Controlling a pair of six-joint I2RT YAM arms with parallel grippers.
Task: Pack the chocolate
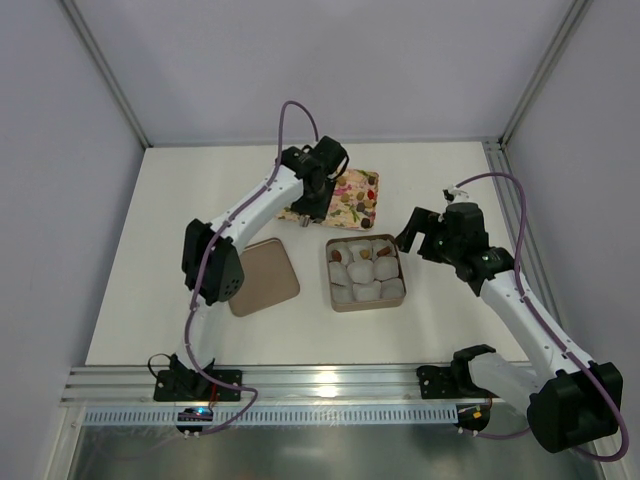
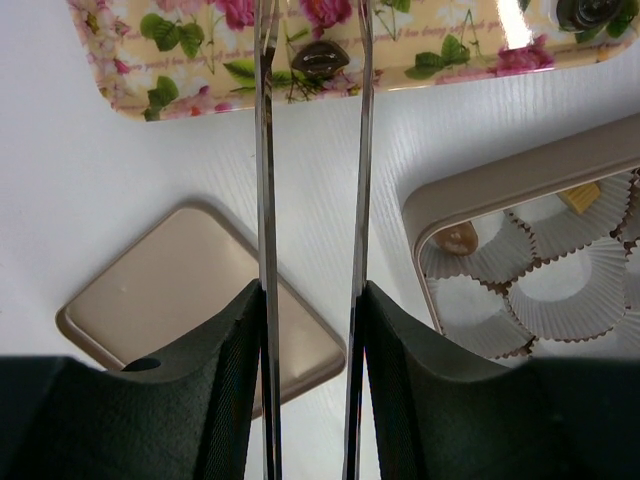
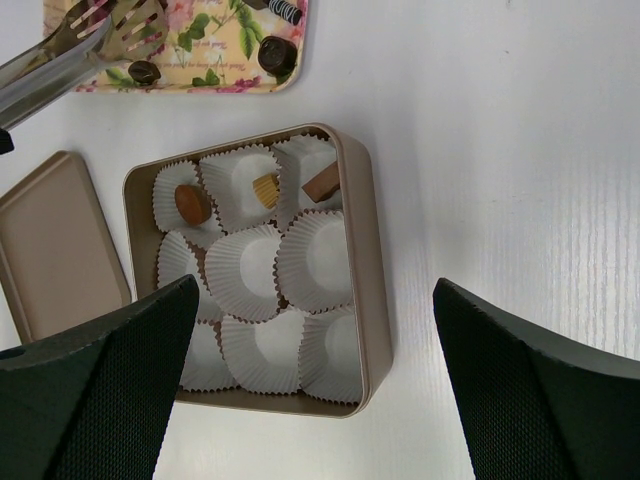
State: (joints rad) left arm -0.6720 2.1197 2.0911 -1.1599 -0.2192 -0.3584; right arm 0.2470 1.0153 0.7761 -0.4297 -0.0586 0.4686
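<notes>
White surface point(image 1: 180, 190) between grey walls. The left end effector point(image 2: 310, 340) is clamped on metal tongs point(image 2: 265, 150). Their tips, cut off in its own camera, hang over the flowered tray point(image 3: 215, 45) by a dark chocolate point(image 3: 145, 72). Three pieces sit in the box point(image 3: 365, 250), with the right end effector point(image 3: 315, 300) spread wide above.
</notes>
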